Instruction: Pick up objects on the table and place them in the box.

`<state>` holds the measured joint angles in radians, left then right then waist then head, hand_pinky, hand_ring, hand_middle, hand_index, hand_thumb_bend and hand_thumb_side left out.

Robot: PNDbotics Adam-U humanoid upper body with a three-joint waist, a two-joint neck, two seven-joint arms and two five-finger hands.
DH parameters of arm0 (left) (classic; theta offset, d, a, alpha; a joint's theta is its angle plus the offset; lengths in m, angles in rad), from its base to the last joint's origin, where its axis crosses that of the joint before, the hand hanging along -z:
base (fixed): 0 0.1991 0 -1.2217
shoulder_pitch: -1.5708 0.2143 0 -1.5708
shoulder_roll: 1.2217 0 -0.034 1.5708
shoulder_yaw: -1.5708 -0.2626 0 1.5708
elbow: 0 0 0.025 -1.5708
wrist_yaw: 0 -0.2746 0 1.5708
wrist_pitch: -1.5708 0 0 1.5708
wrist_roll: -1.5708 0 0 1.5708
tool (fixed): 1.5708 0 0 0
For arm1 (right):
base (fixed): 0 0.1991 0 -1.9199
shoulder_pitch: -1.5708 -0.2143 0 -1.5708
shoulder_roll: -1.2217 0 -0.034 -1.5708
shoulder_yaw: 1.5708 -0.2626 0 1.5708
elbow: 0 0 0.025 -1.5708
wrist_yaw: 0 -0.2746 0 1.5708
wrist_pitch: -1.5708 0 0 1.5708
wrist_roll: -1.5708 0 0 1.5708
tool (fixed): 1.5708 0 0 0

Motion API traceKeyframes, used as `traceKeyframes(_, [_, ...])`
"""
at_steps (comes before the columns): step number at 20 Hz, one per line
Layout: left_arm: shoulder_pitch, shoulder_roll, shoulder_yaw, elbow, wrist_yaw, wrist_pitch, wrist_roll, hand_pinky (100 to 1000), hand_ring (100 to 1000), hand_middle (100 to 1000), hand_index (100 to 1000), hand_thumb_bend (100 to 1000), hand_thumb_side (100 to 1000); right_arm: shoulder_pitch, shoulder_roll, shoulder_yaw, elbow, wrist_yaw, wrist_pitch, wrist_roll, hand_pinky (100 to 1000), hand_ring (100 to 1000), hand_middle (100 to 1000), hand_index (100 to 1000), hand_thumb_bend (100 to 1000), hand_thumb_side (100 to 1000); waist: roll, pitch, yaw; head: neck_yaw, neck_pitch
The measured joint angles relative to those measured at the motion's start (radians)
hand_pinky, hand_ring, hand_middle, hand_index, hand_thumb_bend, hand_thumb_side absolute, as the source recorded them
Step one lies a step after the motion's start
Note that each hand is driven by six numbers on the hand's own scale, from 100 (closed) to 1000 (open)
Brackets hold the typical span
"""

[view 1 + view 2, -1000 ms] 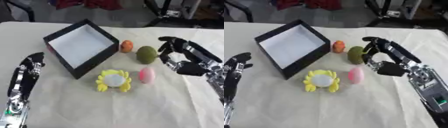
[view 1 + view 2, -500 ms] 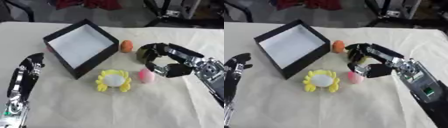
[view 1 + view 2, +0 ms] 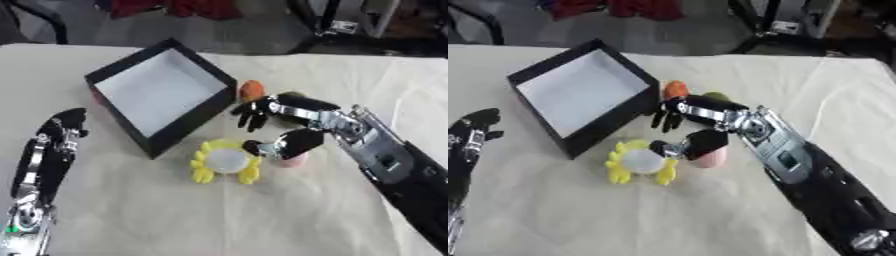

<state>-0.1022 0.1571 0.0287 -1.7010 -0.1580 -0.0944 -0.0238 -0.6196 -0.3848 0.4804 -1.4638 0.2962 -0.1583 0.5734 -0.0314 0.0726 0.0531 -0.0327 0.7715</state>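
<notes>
Box (image 3: 157, 95): black walls, white floor, open, empty, on cloth-covered worktop (image 3: 131, 210). Right of it: orange item (image 3: 252, 90); green item (image 3: 716, 96), mostly hidden. Below-right: yellow crab-shaped toy (image 3: 225, 160), pink egg (image 3: 710, 157) beside. Right robot hand (image 3: 282, 126): fingers spread near the yellow toy's upper right edge, holding nothing. Left robot hand (image 3: 61, 131): open, idle, left of box.

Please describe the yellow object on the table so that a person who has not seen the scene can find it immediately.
Start from the black box with the white floor, on the cloth-covered table. Just right of the box's near corner lies the yellow object, next to a pink object under the right hand. It alone is yellow, with a pale round centre and small lobes around its edge.
</notes>
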Motion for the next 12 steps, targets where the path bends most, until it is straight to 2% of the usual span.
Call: traceKeyframes(12, [0.000,0.000,0.000,0.000,0.000,-0.001,-0.001,782,862,782,798,160,763,-0.032,0.066,0.001,0.102,0.103,-0.058,0.017,738,719,742,927,290,621,0.000,0.000,0.003,-0.004,0.000])
